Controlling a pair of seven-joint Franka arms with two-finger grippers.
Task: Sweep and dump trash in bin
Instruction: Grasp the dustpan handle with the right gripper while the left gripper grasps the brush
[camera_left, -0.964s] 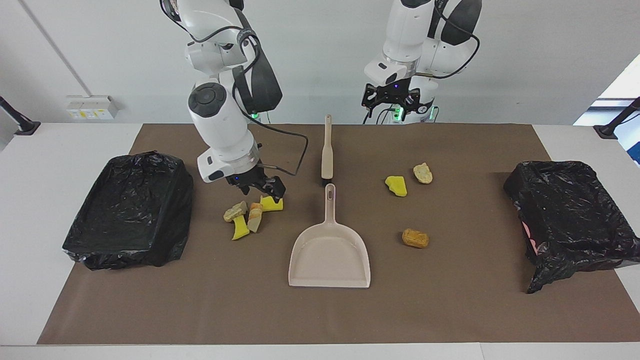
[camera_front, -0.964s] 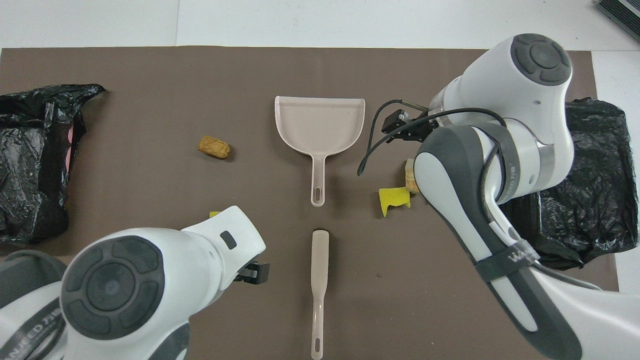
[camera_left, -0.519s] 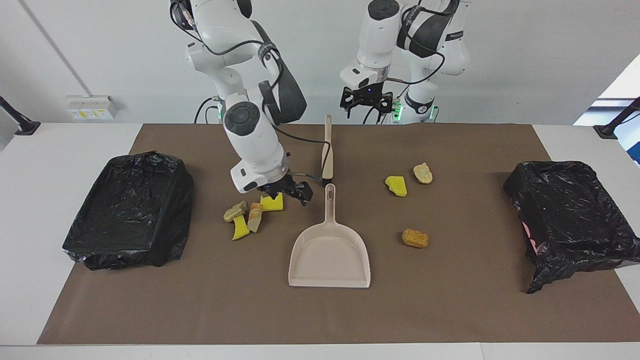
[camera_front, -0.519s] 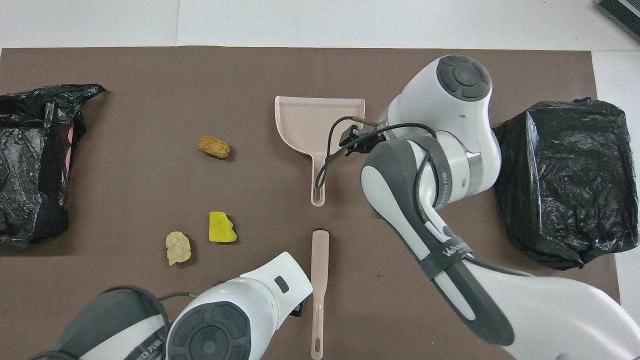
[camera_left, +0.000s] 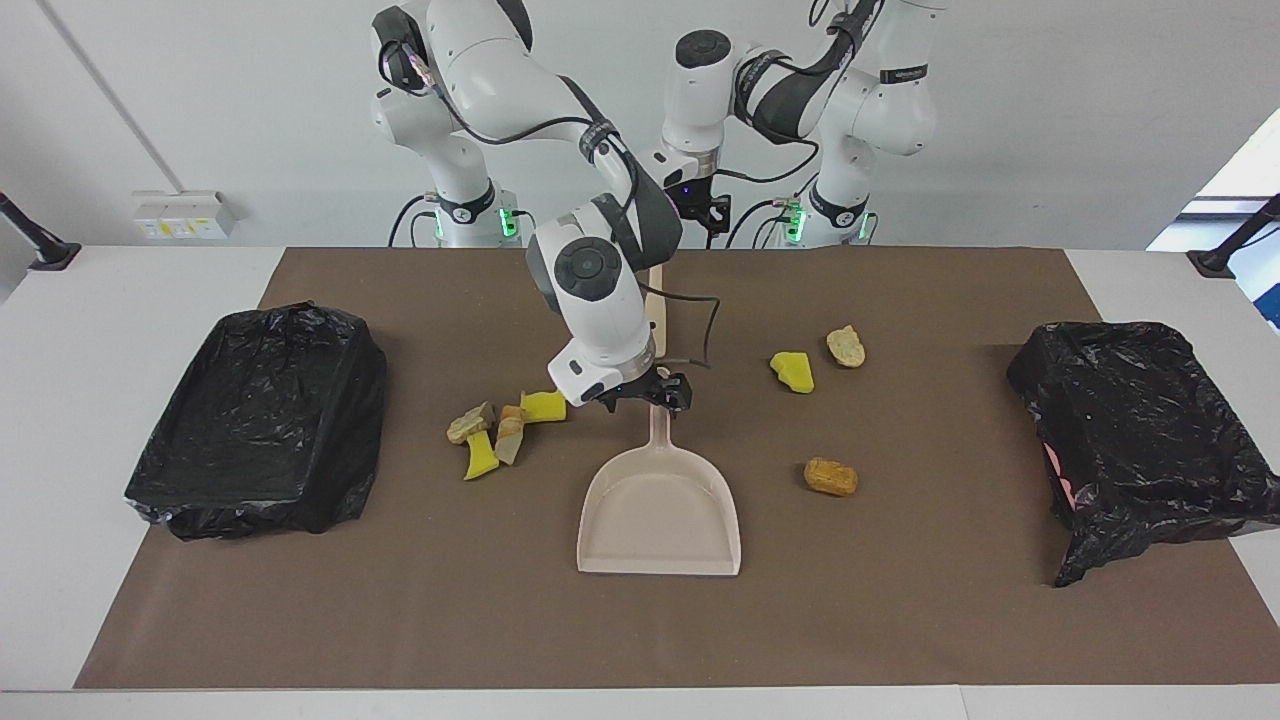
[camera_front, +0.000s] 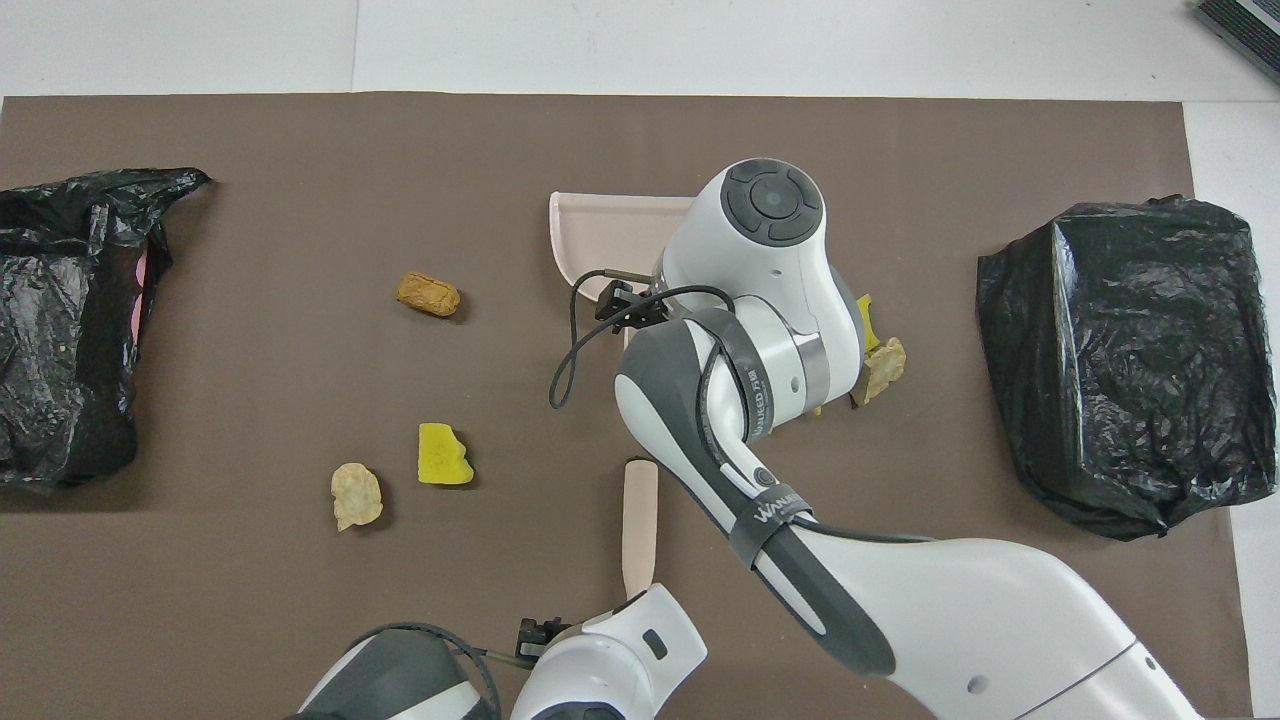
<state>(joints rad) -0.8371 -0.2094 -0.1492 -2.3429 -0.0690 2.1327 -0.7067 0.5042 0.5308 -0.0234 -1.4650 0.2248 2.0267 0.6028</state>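
A: What does the trash look like, and where is it relative to the dustpan (camera_left: 658, 520)?

B: Small lumps on the brown mat (camera_left: 900, 620). A cluster (camera_left: 500, 430) of bright yellow wedges and tan bread-like chunks lies beside the dustpan's handle toward the right arm's end. Toward the left arm's end, a yellow wedge (camera_left: 793, 371) and a pale tan chunk (camera_left: 846, 346) sit nearer the robots than the pan, and an orange-brown chunk (camera_left: 831, 477) lies level with it.

A: And the grippers?

B: The right gripper (camera_left: 650, 392) is low over the top of the dustpan's handle, jaws spread wide, gripping nothing. The left gripper (camera_left: 706, 213) hangs over the brush (camera_front: 640, 525), which lies nearer the robots than the dustpan; its jaws also stand wide and empty.

A: Bins?

B: A black-bagged bin (camera_left: 262, 420) well apart from the dustpan at the right arm's end, another (camera_left: 1140, 430) at the left arm's.
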